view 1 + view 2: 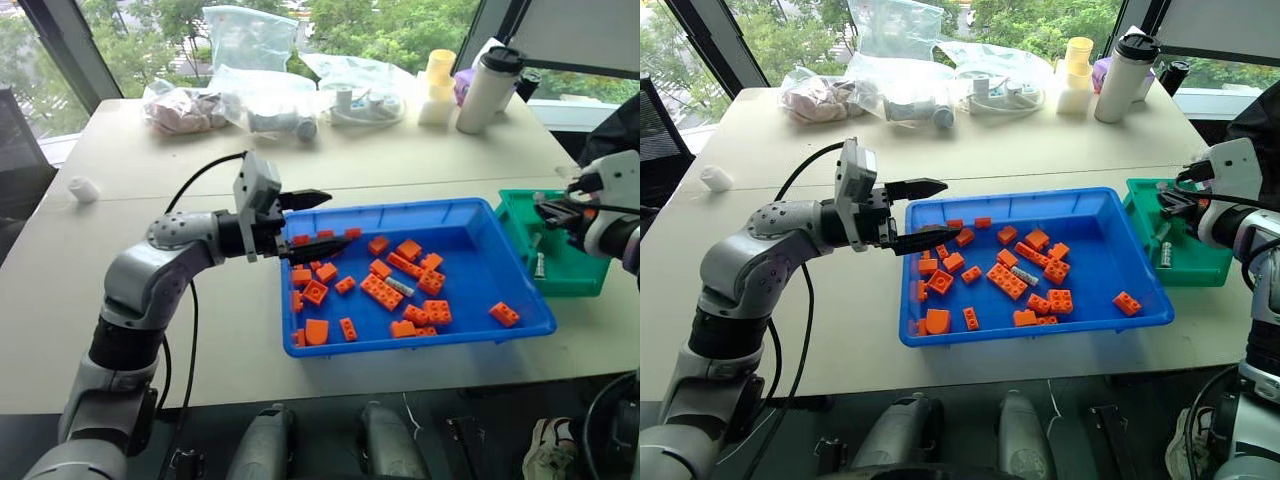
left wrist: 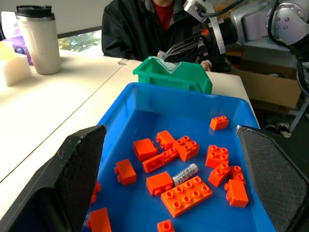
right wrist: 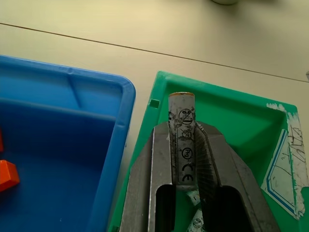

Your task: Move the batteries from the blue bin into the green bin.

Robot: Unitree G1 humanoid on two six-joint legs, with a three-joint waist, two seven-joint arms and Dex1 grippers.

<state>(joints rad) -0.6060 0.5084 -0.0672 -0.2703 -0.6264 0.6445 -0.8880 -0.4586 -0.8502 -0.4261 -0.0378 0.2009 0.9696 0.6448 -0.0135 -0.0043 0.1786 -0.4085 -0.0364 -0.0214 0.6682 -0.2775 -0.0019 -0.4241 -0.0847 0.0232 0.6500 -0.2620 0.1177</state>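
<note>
The blue bin point(image 1: 470, 250) lies in the middle of the table and holds orange bricks and one silver battery point(image 1: 400, 288) among them. My left gripper point(image 1: 315, 222) hangs open over the bin's left rim, pointing across it, with nothing between its fingers point(image 2: 72, 179). To the right stands the green bin point(image 1: 570, 275). My right gripper point(image 3: 182, 128) hovers over the green bin, shut on a battery point(image 3: 182, 108) that sticks out past its tips. Another battery point(image 1: 540, 265) rests on the green bin's floor.
Several orange bricks point(image 1: 382, 290) are scattered in the blue bin. At the table's far side are plastic bags point(image 1: 250, 60), a white tumbler point(image 1: 490, 90) and a yellow-white bottle point(image 1: 437, 85). A small white cap point(image 1: 84, 189) lies at the left. A person in a dark jacket point(image 2: 140, 29) sits beyond the green bin.
</note>
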